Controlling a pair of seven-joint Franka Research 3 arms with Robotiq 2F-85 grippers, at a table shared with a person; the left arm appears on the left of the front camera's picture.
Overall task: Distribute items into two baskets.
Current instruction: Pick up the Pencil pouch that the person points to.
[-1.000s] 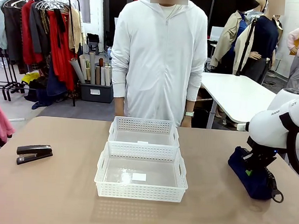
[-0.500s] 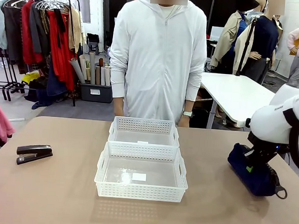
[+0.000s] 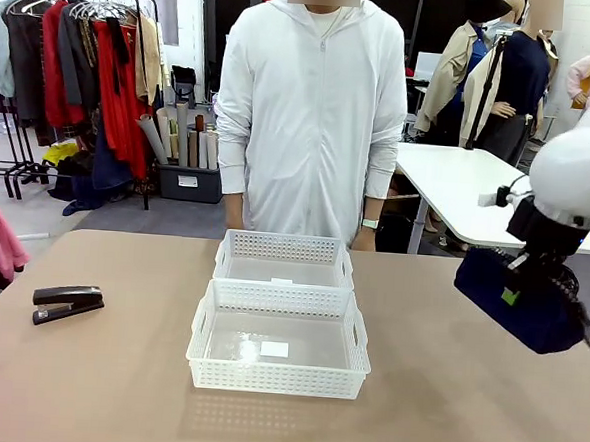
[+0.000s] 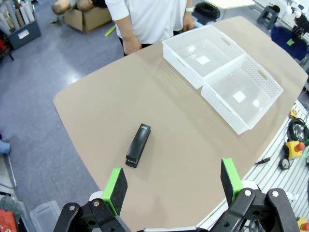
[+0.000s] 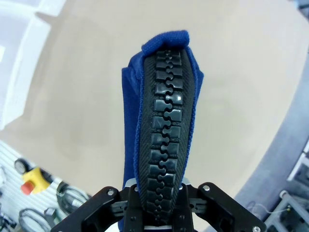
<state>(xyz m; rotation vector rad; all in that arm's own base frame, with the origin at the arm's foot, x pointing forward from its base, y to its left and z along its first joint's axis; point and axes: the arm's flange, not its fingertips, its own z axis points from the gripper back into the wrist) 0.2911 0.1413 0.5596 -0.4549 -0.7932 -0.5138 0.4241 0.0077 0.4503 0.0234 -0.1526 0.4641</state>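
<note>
Liftoff on my side, so here it is one view at a time.

Front view: the dark navy soft fabric zippered pouch was sitting on the tan tabletop a second ago. Now it hangs clear of it at the far right, pinched by my right gripper, which has climbed. The two white plastic lattice baskets sit mid-table, touching end to end, both empty. One basket is nearer me, and the other same-sized basket is toward the person in the white hooded jacket. The small black desk stapler hasn't budged on the left side, well apart from the baskets.

Left wrist view: my left gripper hovers high with its green pads spread wide and nothing between them. The stapler lies on bare table below it.

Right wrist view: the jaws are clamped narrow on the pouch, with its chunky black zipper running up the middle and the table far beneath.

So I'd call the pick done, with the carry to a basket next. The pouch looks floppy and about basket-wide, so it might snag a rim.
</note>
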